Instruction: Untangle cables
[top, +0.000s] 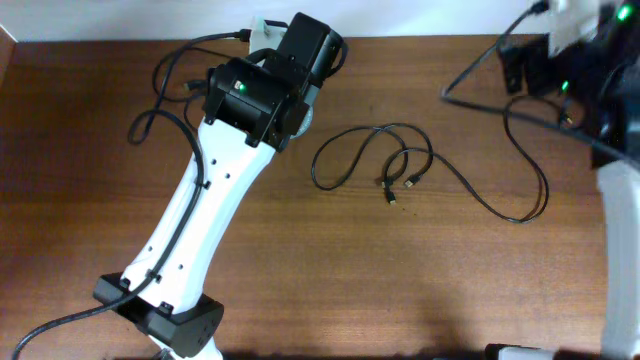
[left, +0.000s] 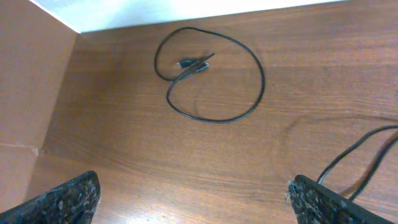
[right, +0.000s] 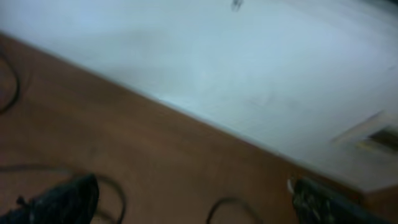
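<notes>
Thin black cables (top: 365, 150) lie looped on the wooden table (top: 450, 280) at its middle, two small plugs (top: 388, 188) close together. One long strand (top: 520, 215) sweeps right and curves up toward the right arm. In the left wrist view a separate black cable (left: 252, 59) forms a loop, its plug ends (left: 196, 63) crossing inside it. My left gripper (left: 193, 199) is open above bare wood, well short of that loop. My right gripper (right: 193, 199) is also open and holds nothing. The right wrist view is blurred, with dark cable curves (right: 227, 208) below the fingers.
The white left arm (top: 200, 210) reaches from the front left to the back centre, with its own thicker black cables (top: 150, 115) looping beside it. A white wall (left: 186, 12) borders the table's far edge and a brown board (left: 31, 81) stands at the left. Two more black cords (left: 357, 155) cross the right side.
</notes>
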